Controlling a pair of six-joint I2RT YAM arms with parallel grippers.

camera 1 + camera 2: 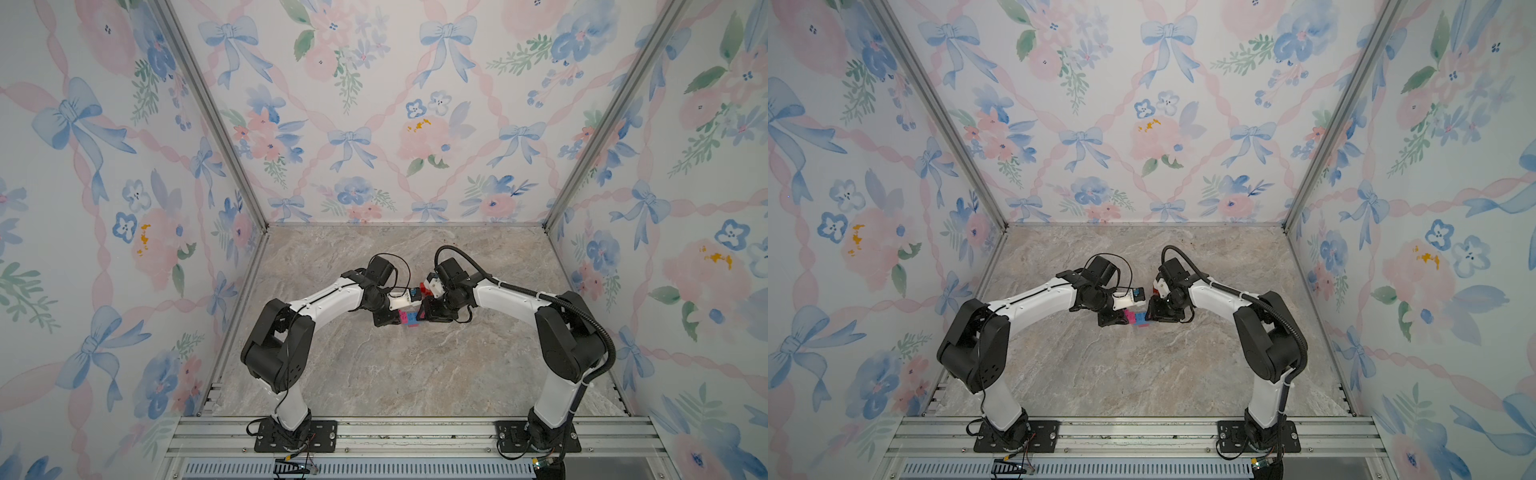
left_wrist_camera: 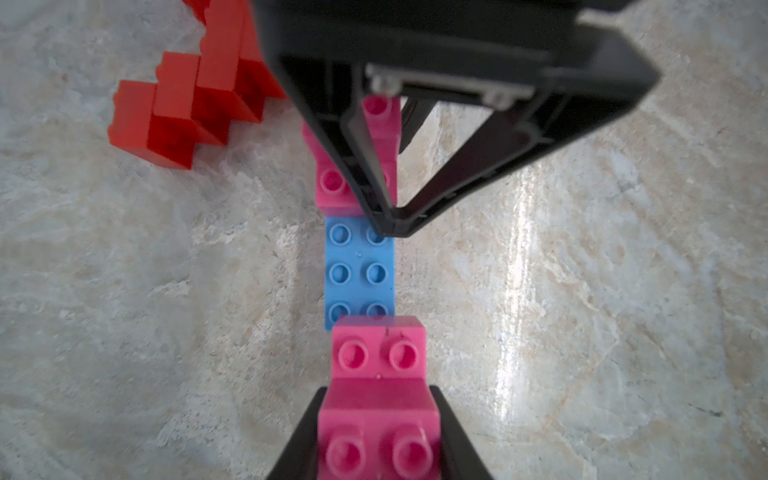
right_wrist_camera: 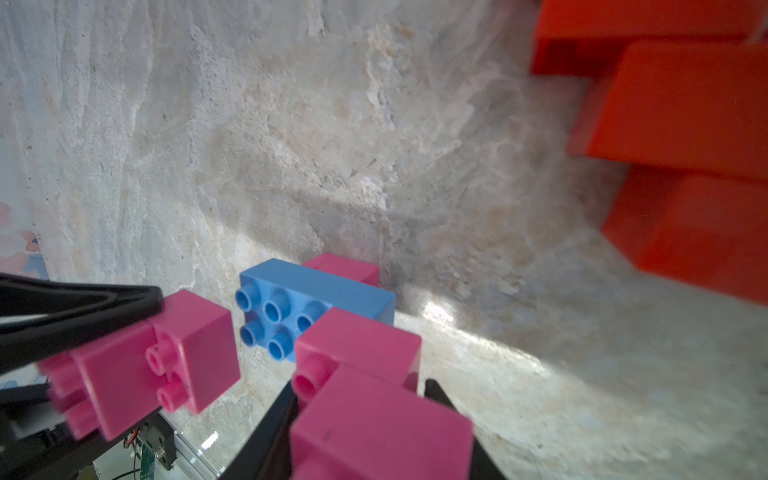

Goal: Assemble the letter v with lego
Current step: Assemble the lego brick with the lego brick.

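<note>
Left wrist view: left claw (image 2: 377,395) clenched a pink stack (image 2: 378,357), right claw (image 3: 361,384) still partly open around the other pink stack (image 3: 374,428); uneven pressing might tilt the blue brick (image 2: 359,272).

Pink bricks (image 2: 378,357), a blue brick (image 2: 359,270), red bricks (image 2: 183,112); grey-beige marbled tabletop (image 2: 582,291); walls (image 1: 374,104) with pastel flowers and bows.

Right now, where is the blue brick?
In a top view, the blue brick is near the middle of the table, between the left pincer and right pincer, the left gripping a pink brick at one end, the right still partly open around the pink at the other; red bricks lie just beyond.
</note>
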